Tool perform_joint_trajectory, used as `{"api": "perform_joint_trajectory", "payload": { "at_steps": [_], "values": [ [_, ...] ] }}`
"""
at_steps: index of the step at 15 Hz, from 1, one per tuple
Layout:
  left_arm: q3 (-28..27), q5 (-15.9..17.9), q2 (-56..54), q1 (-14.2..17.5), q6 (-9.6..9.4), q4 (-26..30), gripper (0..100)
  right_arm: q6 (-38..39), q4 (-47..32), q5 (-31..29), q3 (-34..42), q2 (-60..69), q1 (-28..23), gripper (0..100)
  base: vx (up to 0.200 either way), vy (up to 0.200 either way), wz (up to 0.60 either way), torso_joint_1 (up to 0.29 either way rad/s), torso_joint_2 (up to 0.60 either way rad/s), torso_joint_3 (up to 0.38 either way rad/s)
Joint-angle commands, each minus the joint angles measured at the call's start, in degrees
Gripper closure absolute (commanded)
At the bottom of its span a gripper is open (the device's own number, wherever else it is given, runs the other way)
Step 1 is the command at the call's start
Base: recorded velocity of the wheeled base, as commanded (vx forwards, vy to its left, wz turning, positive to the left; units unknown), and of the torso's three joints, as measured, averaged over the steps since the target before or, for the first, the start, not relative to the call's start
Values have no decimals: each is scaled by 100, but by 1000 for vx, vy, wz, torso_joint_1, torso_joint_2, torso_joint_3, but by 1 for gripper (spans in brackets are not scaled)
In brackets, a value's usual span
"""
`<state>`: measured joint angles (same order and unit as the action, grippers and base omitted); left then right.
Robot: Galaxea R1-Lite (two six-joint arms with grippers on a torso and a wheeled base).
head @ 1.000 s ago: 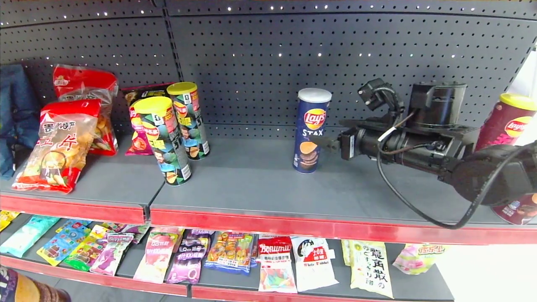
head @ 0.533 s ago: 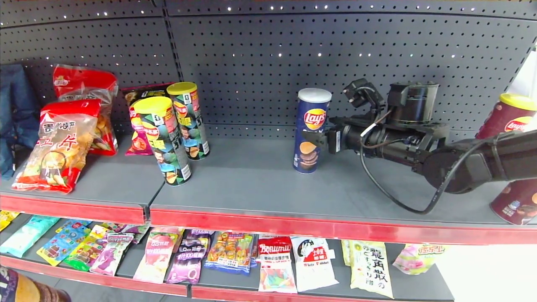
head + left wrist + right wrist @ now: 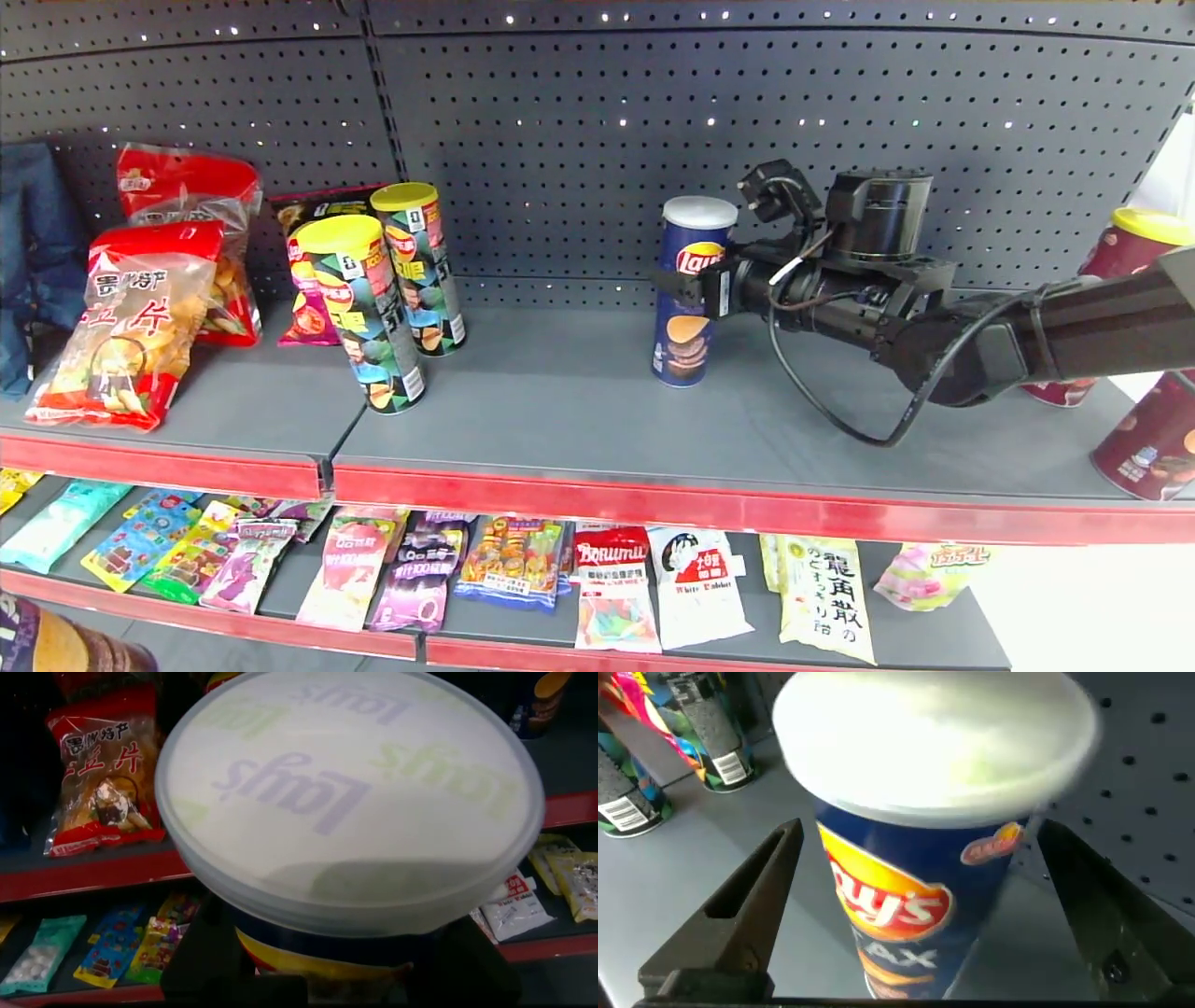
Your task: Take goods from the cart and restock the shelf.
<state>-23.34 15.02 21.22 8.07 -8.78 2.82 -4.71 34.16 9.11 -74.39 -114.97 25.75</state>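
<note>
A blue chip can point(image 3: 689, 322) with a white lid stands upright mid-shelf on the grey shelf point(image 3: 560, 411). My right gripper point(image 3: 679, 283) comes in from the right at the can's upper half. In the right wrist view the blue can point(image 3: 920, 887) stands between the open fingers point(image 3: 738, 924) of the right gripper point(image 3: 915, 929), with a gap on each side. My left gripper point(image 3: 327, 975) is shut on a second chip can point(image 3: 346, 793) with a translucent white lid, held low in front of the shelves. That can point(image 3: 56, 646) also peeks into the head view's bottom left corner.
Two yellow-lidded cans point(image 3: 366, 313) and red snack bags point(image 3: 131, 322) stand on the shelf's left part. Maroon cans point(image 3: 1150, 448) stand at the far right. Bare shelf lies between the yellow-lidded cans and the blue can. Candy packets point(image 3: 513, 560) fill the lower shelf.
The right arm has moved left and slightly up, so its gripper went from beside the blue can's middle to around its upper half. The can has stayed in place.
</note>
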Motion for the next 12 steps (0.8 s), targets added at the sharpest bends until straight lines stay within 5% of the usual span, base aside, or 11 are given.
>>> {"api": "perform_joint_trajectory", "payload": {
  "at_steps": [1, 7, 8, 12],
  "values": [
    [-12, -8, 13, 2, -1, 0, 100, -13, 3, 3, -146, -131, 71, 0, 0, 0, 0, 0, 0, 0],
    [-12, -8, 13, 2, -1, 0, 100, -13, 3, -190, -577, -403, 80, 0, 0, 0, 0, 0, 0, 0],
    [-12, -8, 13, 2, -1, 0, 100, -13, 3, -199, -577, -430, 80, 100, 0, 0, 0, 0, 0, 0],
    [-12, -25, -22, 2, -1, 0, 100, -13, 12, -375, -559, -430, 141, 100, 0, 0, 0, 0, 0, 0]
  ]
}}
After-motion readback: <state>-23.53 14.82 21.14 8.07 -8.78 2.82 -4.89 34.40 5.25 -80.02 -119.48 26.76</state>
